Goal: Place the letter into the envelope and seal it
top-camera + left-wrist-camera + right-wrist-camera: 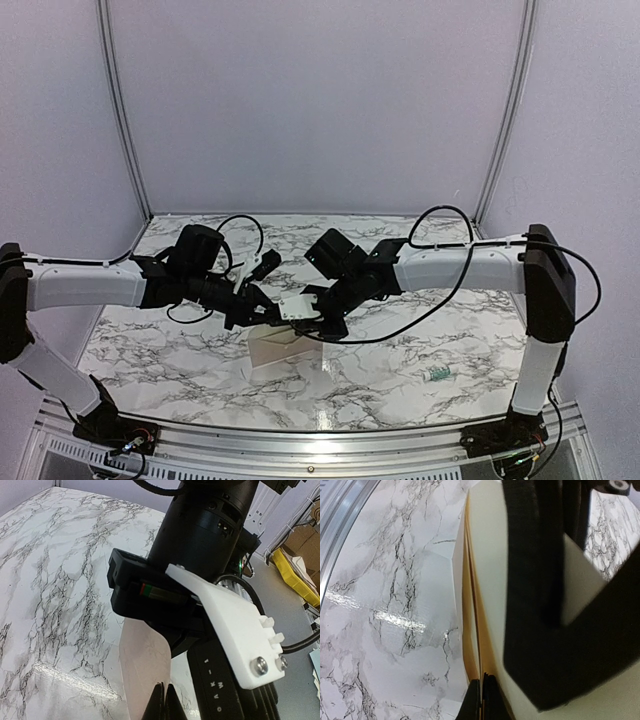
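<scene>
Both grippers meet over the middle of the table. My left gripper (262, 312) (167, 700) is shut on the edge of the envelope, which hangs down from the fingertips. My right gripper (300, 318) (481, 695) is shut on the edge of the cream envelope (487, 555), whose tan inner layers (470, 605) show edge-on. In the top view a pale sheet (272, 350) hangs below both grippers down to the table; I cannot tell whether the letter is inside the envelope.
The marble table (180, 350) spreads all round. A small green and white item (437, 374) lies at the front right. The right arm's black wrist and white bracket (235, 625) crowd close to my left gripper. A metal rail (300, 440) runs along the near edge.
</scene>
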